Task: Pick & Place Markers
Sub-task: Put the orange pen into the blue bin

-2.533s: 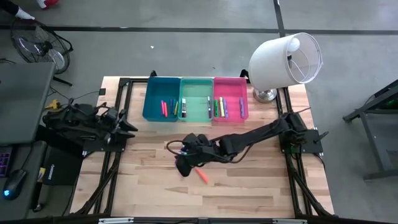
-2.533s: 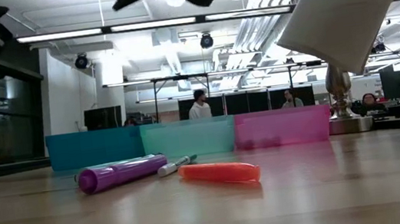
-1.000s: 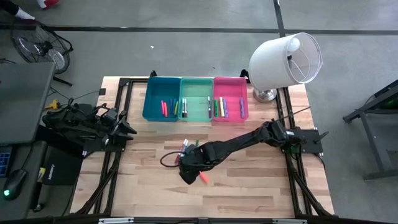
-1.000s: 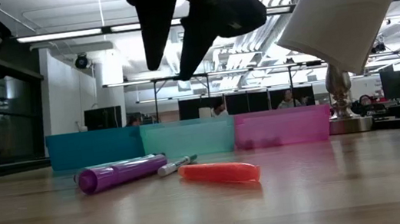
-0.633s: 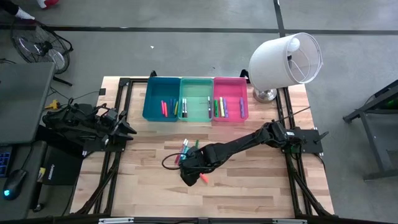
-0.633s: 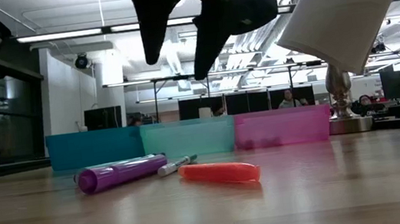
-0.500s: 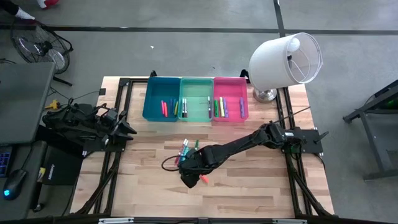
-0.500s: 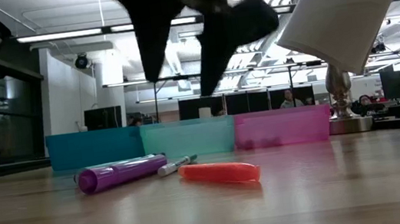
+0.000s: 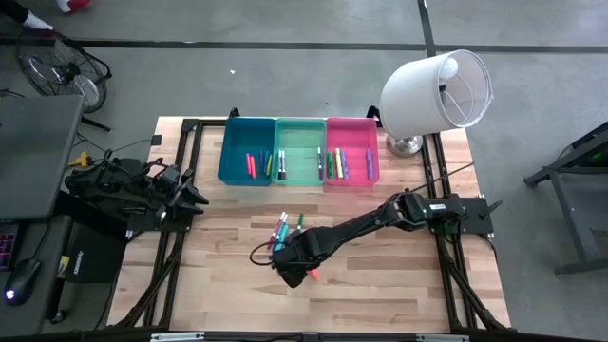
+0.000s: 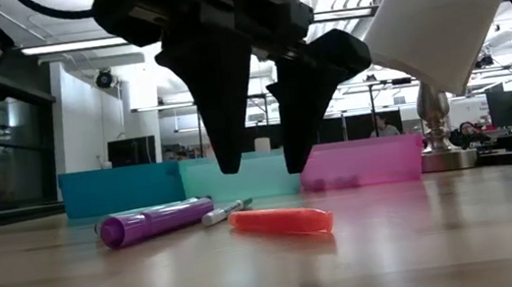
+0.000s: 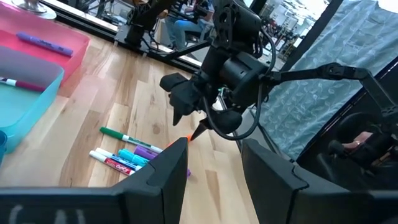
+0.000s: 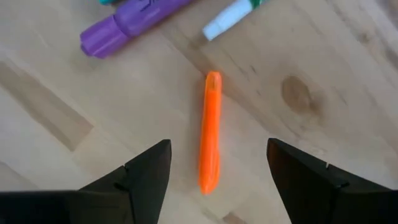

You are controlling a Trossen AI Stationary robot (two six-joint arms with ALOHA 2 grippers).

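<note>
My left gripper (image 9: 195, 197) waits at the bench's left edge; its fingers grip nothing. My right gripper (image 10: 264, 167) has dropped, fingers spread above the short orange plastic marker (image 12: 210, 132) lying mid-bench, so lowering further comes next.

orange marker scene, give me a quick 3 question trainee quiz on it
1. True or false: the right gripper is shut on the orange marker.
2. Which bin stands in the middle? A blue, B mint green, C pink.
3. Fill in: the purple marker lies on the ____.

Key: 1 false, its fingers stand open above it, not touching. 2 B, the mint green bin. 3 table.
</note>
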